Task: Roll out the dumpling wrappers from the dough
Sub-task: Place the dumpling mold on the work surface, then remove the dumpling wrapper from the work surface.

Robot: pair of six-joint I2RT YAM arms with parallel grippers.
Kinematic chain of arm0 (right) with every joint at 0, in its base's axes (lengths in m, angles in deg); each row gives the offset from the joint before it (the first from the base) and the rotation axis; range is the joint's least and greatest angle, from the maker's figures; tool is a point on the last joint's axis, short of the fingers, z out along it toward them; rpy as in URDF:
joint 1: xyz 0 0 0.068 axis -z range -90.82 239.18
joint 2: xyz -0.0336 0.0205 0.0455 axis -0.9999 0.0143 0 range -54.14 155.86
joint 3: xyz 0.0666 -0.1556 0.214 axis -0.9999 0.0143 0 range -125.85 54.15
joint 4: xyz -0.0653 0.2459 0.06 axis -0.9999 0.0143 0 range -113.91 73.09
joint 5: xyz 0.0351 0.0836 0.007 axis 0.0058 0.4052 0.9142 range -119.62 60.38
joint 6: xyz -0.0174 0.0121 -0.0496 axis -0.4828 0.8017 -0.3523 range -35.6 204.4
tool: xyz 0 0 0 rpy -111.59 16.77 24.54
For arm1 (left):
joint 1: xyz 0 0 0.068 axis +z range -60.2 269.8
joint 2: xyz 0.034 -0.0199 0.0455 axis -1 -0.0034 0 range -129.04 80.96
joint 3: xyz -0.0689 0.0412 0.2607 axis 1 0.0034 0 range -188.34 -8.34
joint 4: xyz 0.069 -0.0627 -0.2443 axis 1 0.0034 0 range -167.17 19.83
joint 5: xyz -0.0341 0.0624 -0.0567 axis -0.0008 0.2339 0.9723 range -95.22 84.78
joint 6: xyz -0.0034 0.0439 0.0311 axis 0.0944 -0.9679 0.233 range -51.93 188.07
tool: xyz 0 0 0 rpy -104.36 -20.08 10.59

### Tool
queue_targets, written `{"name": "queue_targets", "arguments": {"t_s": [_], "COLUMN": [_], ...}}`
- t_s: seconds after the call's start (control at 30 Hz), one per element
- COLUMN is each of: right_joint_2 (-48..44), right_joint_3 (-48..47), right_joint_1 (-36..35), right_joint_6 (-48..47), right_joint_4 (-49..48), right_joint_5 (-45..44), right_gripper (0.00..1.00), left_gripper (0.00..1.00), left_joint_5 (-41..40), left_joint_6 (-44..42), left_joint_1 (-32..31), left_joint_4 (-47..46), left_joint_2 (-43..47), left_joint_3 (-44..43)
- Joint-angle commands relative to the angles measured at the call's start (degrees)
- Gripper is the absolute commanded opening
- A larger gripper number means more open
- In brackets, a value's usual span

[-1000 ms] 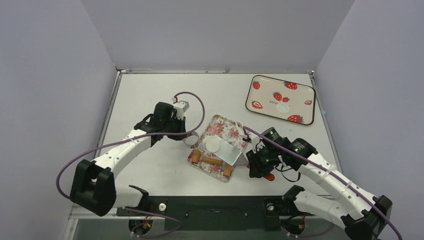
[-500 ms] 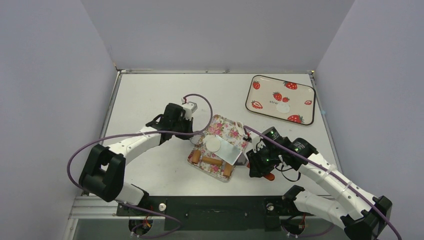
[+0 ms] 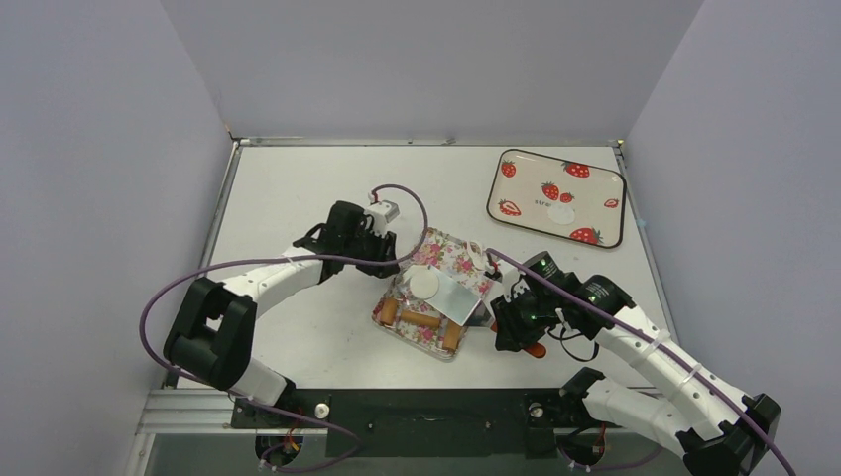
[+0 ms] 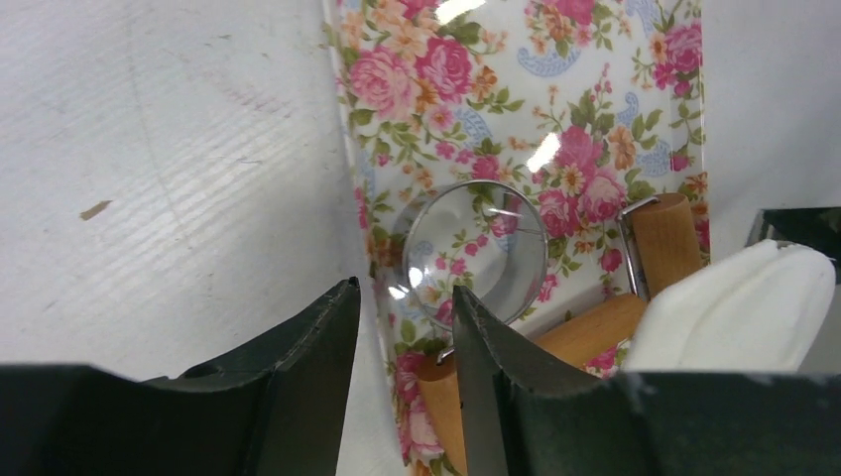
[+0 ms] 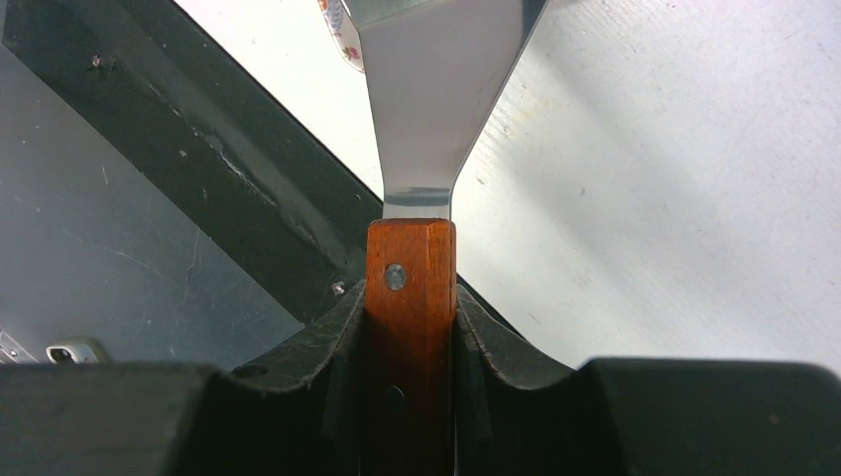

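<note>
Two dumpling wrappers are out. A thin white round wrapper (image 3: 424, 286) lies on the shiny flat steel spatula blade (image 3: 456, 305) over the middle of the rose-patterned floral tray (image 3: 446, 258). A second white disc (image 3: 561, 213) rests on the strawberry-print tray (image 3: 597, 208) in the upper right of the overhead view. The right gripper (image 5: 409, 307) is clamped hard on the spatula's red-brown wooden handle (image 5: 409, 260), at the lower right of the floral tray. The left gripper (image 4: 405, 297) hovers at that tray's left edge. Its jaws are a narrow way apart, with the near rim of the hollow silver metal ring (image 4: 415, 273) in the gap, and I cannot tell whether either finger touches it. The brown wooden roller (image 3: 421, 319) lies along the tray's lower edge. To my eye the cut wrapper is being lifted off for stacking. The next move needs the blade kept level on its way to the upper right, so the soft disc neither folds nor slides, then a gentle tip beside the other one.
</note>
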Motion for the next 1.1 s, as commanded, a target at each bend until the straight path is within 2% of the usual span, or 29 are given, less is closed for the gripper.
{"name": "queue_targets", "arguments": {"t_s": [0.0,0.13,0.3,0.43,0.73,1.07], "right_joint_2": [-1.3,-0.9,-0.9,-0.4,0.2,0.0], "right_joint_3": [-1.1,-1.2,-1.5,-1.5,-1.8,-1.8], "right_joint_1": [0.4,0.4,0.4,0.4,0.4,0.3], "right_joint_6": [-0.2,-0.3,-0.3,-0.4,-0.6,-0.6], "right_joint_4": [-3.4,-3.4,-3.3,-3.1,-3.0,-3.0], "right_joint_5": [1.0,1.2,1.3,1.5,1.6,1.6], "right_gripper": [0.00,0.00,0.00,0.00,0.00,0.00], "left_gripper": [0.37,0.36,0.42,0.45,0.50,0.47], "left_joint_5": [5.7,10.2,28.8,34.5,34.6,31.6], "left_joint_6": [0.7,2.6,10.5,14.6,12.1,8.9], "left_joint_1": [4.9,10.0,11.4,11.3,9.9,8.0], "left_joint_4": [-0.1,-2.3,-9.1,-15.8,-13.2,-8.3], "left_joint_2": [2.6,3.1,3.6,4.3,4.1,3.4], "left_joint_3": [-2.6,-1.9,-1.4,2.4,3.9,3.2]}}
